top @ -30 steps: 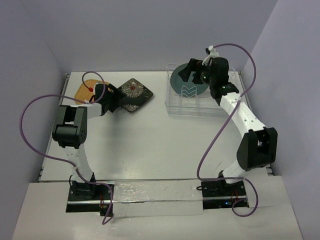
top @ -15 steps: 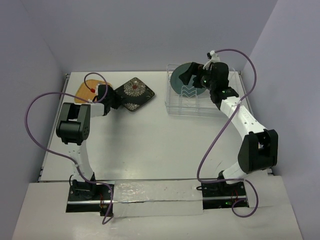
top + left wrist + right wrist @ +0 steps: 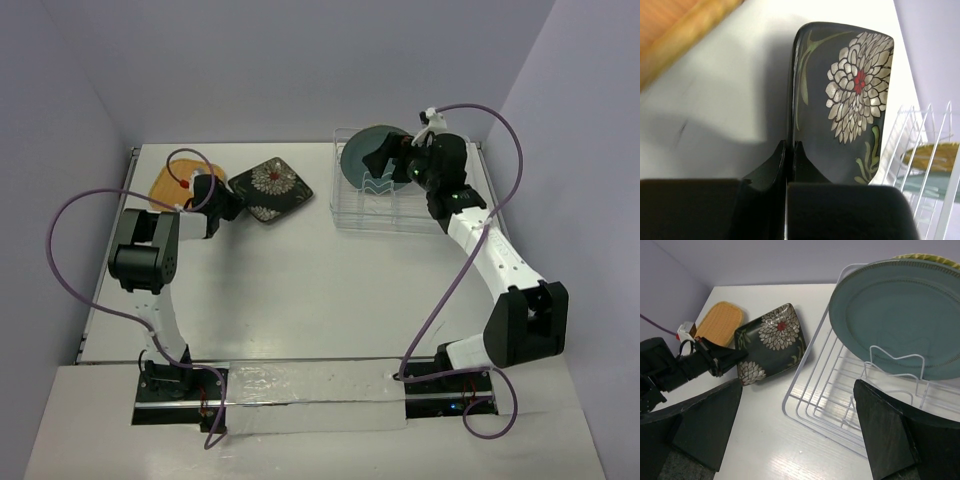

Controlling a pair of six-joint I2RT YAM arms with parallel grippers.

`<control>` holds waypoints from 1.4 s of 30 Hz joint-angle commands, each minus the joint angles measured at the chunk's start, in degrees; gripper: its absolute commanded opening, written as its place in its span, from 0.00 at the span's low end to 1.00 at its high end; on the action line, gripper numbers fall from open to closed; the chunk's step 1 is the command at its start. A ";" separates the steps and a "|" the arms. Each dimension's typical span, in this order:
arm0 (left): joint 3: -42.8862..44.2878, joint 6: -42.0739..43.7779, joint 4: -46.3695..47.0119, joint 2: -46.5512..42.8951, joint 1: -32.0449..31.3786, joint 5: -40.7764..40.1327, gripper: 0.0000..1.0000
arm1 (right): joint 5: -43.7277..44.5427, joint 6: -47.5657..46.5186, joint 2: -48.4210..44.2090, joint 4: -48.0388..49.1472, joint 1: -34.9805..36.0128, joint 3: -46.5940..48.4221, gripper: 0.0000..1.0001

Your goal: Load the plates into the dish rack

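Black floral plate (image 3: 270, 187), clamped at its rim in the closed left gripper (image 3: 237, 199), stretches toward 2 o'clock at the far side of the table (image 3: 300, 290), the rack (image 3: 395, 215) well apart at 3 o'clock beneath the wide-open, empty right gripper (image 3: 388, 160).

The yellow plate (image 3: 930, 259) mostly hides behind the teal plate (image 3: 890, 315) at the upper right. The orange plate (image 3: 675, 30) is blurry and cut off at the upper left.

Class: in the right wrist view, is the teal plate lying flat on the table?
No, the teal plate stands upright in the dish rack.
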 commanded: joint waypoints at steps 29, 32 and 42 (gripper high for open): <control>-37.45 14.94 7.64 -61.47 -4.34 13.62 0.00 | -24.90 -8.75 9.11 3.39 16.71 -7.83 1.00; -37.65 14.25 8.34 -62.81 -4.39 15.86 0.00 | -26.14 -7.41 11.15 6.22 16.72 -7.75 1.00; -39.53 10.27 14.34 -63.75 -4.34 20.24 0.00 | -31.26 -4.62 16.39 13.96 17.68 -4.08 0.73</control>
